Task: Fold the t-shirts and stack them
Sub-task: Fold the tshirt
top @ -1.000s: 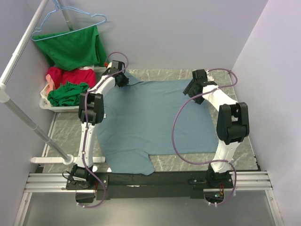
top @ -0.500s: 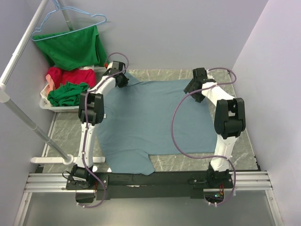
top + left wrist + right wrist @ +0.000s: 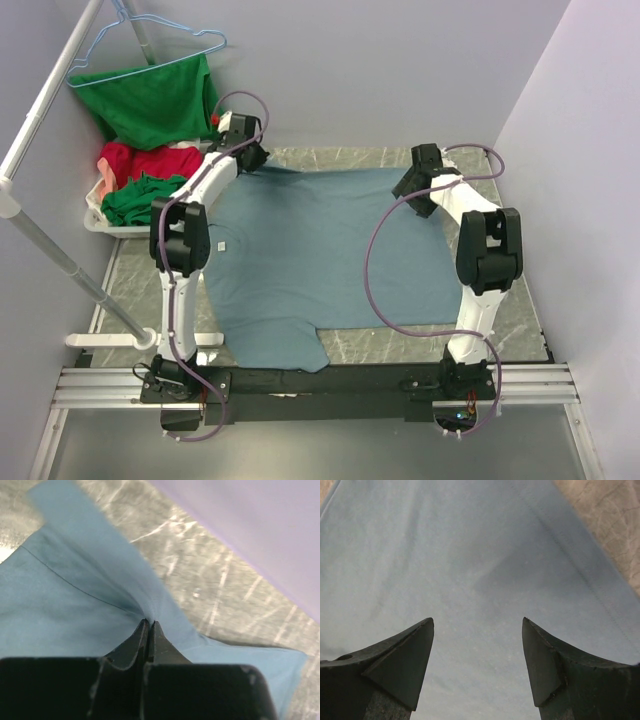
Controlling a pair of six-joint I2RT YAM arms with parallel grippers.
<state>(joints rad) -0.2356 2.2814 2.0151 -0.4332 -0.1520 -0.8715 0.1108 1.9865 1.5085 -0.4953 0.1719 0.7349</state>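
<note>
A dusty grey-blue t-shirt [image 3: 330, 250] lies spread flat on the marble table [image 3: 520, 300]. My left gripper [image 3: 256, 162] is at the shirt's far left corner, shut on a pinch of the cloth. In the left wrist view the jaws [image 3: 149, 622] meet on a raised fold of the blue shirt [image 3: 65, 605], with creases running out from the tips. My right gripper [image 3: 405, 188] hovers over the shirt's far right part. The right wrist view shows it open [image 3: 477, 622] above smooth blue cloth [image 3: 470, 555], holding nothing.
A white basket [image 3: 96, 222] at the far left holds red [image 3: 140, 160] and dark green [image 3: 145, 198] shirts. Another green shirt [image 3: 155, 100] hangs on a blue hanger from a white rack pole [image 3: 40, 120]. Walls close in behind and to the right.
My left gripper has shut on the shirt's far left corner and lifted it, its arm swinging left. The right arm has barely moved.
</note>
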